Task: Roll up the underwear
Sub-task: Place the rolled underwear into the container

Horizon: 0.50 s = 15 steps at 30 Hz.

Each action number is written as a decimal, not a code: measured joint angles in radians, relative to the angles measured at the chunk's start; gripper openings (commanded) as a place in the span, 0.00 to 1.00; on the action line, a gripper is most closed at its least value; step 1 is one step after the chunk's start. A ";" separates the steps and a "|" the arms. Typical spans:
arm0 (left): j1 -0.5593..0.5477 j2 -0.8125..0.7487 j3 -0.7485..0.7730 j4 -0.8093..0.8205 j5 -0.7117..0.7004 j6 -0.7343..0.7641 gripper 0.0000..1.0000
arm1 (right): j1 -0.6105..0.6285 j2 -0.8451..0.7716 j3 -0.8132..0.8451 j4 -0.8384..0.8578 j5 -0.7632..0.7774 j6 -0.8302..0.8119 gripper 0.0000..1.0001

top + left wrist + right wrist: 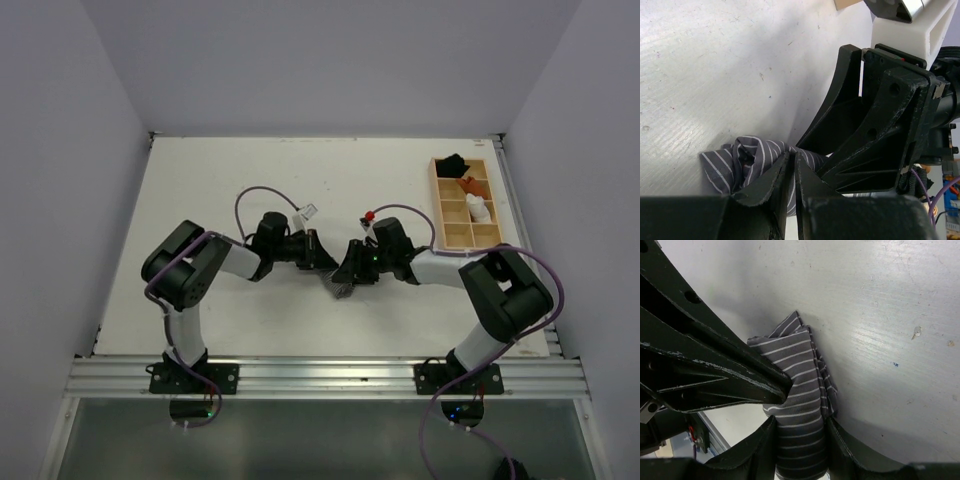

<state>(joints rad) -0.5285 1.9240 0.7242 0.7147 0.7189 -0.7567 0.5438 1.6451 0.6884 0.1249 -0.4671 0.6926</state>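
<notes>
The underwear (343,289) is a small grey cloth with fine white stripes, bunched on the white table between the two grippers at the middle. In the left wrist view my left gripper (791,157) is closed to a thin gap with a fold of the underwear (735,160) pinched between its tips. In the right wrist view my right gripper (801,421) is shut on the folded end of the underwear (795,370), which fills the space between its fingers. The two grippers (325,262) (351,272) nearly touch, and the left finger (750,382) presses on the cloth beside the right one.
A wooden divided tray (436,200) stands at the back right, holding a black bundle (452,163), an orange one (472,186) and a white one (479,209). An aluminium rail (320,375) runs along the near table edge. Grey walls enclose the table.
</notes>
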 measured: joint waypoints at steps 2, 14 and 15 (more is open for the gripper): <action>-0.003 -0.021 0.017 -0.068 -0.009 0.013 0.18 | 0.000 -0.004 -0.005 0.005 0.002 0.003 0.00; 0.098 -0.083 0.190 -0.462 -0.081 0.100 0.29 | 0.000 -0.019 -0.017 -0.002 -0.014 0.024 0.00; 0.119 -0.083 0.214 -0.491 -0.090 0.115 0.30 | 0.000 -0.022 -0.019 -0.007 -0.019 0.025 0.00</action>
<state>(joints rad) -0.4099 1.8412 0.9379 0.2241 0.6292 -0.6418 0.5442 1.6230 0.6689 0.1181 -0.4862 0.7177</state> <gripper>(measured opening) 0.291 0.407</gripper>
